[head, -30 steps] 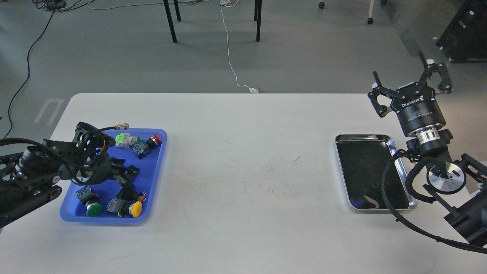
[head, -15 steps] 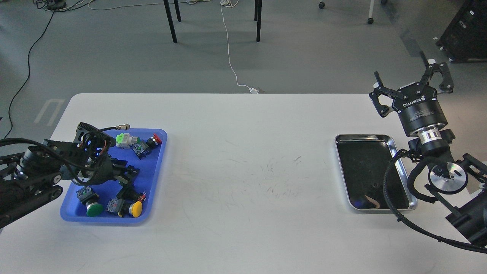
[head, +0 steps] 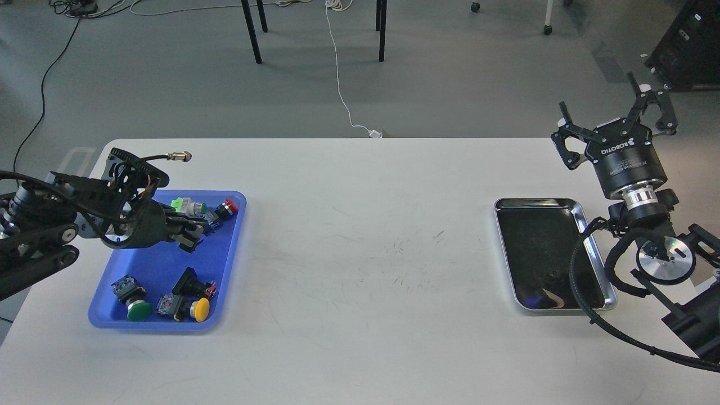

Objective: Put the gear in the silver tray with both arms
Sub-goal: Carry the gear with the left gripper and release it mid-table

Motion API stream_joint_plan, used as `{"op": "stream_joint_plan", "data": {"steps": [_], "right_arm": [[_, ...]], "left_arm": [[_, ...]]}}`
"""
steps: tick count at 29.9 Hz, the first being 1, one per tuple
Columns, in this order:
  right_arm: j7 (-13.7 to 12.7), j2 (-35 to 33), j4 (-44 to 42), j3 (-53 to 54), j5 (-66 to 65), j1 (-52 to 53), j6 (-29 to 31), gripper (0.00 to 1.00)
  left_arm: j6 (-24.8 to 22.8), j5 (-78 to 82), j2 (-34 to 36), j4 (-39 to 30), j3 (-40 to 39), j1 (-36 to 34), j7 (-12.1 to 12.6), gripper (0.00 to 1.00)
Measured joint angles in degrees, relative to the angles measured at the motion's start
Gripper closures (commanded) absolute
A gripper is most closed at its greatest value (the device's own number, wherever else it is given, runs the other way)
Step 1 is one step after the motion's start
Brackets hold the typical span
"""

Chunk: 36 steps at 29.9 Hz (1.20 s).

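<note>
The silver tray lies empty at the table's right. My right gripper is open, fingers spread wide, raised past the tray's far right corner. My left gripper hovers over the upper part of the blue tray at the left. Its fingers are close together with a small grey bit at their tip; I cannot tell if it is gripped. Push-button parts lie in the blue tray: a green-white one, a red one, a green one, a yellow one and a black piece.
The white table spans between the two trays. A white cable and black chair legs are on the floor behind the table. My right arm's cable loops over the silver tray's near right corner.
My left gripper has risen and moved back from the blue tray's middle toward its upper part, uncovering the black piece. My right gripper has shifted slightly right and up, still open.
</note>
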Motion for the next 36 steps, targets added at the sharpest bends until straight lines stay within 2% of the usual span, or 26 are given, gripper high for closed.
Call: {"op": "stream_joint_plan", "data": {"steps": [5, 11, 16, 19, 27, 33, 36], "right_arm": [[0.0, -1.7, 0.0, 0.0, -0.2, 0.0, 0.0, 0.01], [0.0, -4.8, 1.2, 0.0, -0.2, -0.5, 0.0, 0.01], [-0.2, -6.2, 1.5, -0.2, -0.3, -0.9, -0.5, 0.01], [-0.6, -7.7, 2.0, -0.3, -0.5, 0.3, -3.1, 0.01], [-4.9, -7.4, 1.5, -3.7, -2.8, 13.1, -9.2, 0.01], [-5.3, -0.8, -2.4, -10.5, -3.0, 21.6, -11.3, 0.01], [-5.3, 1.4, -3.3, -11.8, -3.2, 22.9, -11.4, 0.01]], "left_arm": [[0.0, -2.1, -3.4, -2.4, -0.4, -6.1, 0.3, 0.85], [0.0, -1.8, -16.5, -2.0, 0.2, -8.1, 1.4, 0.85], [0.0, -1.1, -30.7, 4.6, 2.0, -8.1, 5.2, 0.85], [0.0, -0.9, -36.3, 6.9, 4.4, -7.9, 6.0, 0.85], [0.0, -0.2, -46.4, 13.5, 7.4, -5.9, 7.3, 0.84], [0.0, -0.2, -50.5, 16.4, 7.5, -4.4, 7.4, 0.82], [0.0, -0.2, -51.0, 17.5, 7.5, -3.3, 7.7, 0.78]]}}
